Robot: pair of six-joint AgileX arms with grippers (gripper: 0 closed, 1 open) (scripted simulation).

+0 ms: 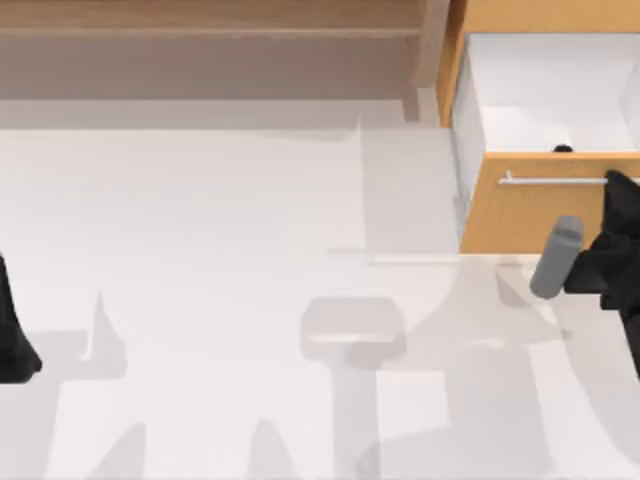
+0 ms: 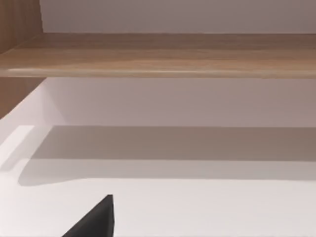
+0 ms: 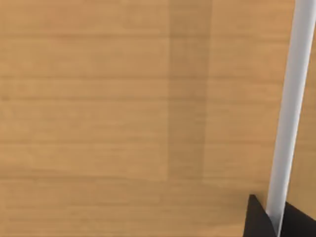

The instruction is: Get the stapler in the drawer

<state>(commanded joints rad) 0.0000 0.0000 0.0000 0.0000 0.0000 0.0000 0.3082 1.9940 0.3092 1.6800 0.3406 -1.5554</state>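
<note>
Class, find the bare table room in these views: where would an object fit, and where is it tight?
Free: the broad white table between the shelf unit and the parked left gripper. Crowded: the top view's right side, where the right gripper is at the open drawer's handle.

Overhead view (wrist cameras close), drawer [image 1: 520, 215] shared

No readable text, label, brand, number or sign anywhere — every surface is plain.
</note>
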